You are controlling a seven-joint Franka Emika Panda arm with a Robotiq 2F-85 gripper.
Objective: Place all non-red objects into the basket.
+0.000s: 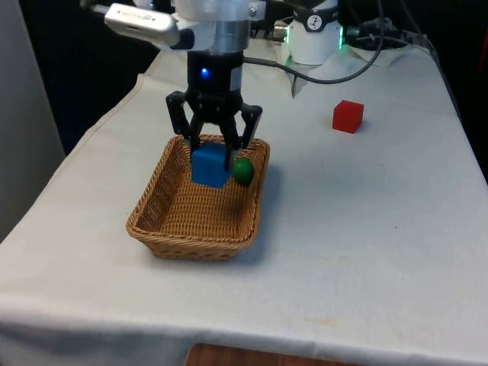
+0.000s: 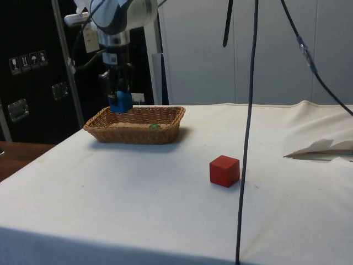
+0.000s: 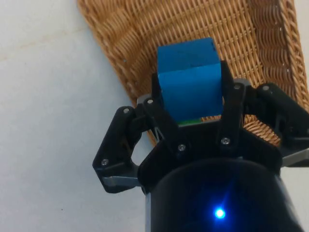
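1. The wicker basket lies nearest the front camera and serves as the landmark here; its near rim faces the table's front edge, and its weave is bare apart from what sits at the far end.
2. The gripper hangs above the basket's far end, its fingers pinching the blue cube by two opposite faces. In the side view the cube rides a little above the rim, clear of the weave.
3. The red cube stands on the cloth well apart from the basket, towards the front view's right and farther back. Being red, it stays out.
4. The green ball rests inside the basket, just beside the blue cube, against the far wall.
5. To do the drop well, I judge the cube should be lowered nearer the basket floor and kept off the ball before the fingers part, so it neither bounces nor tips over the rim.
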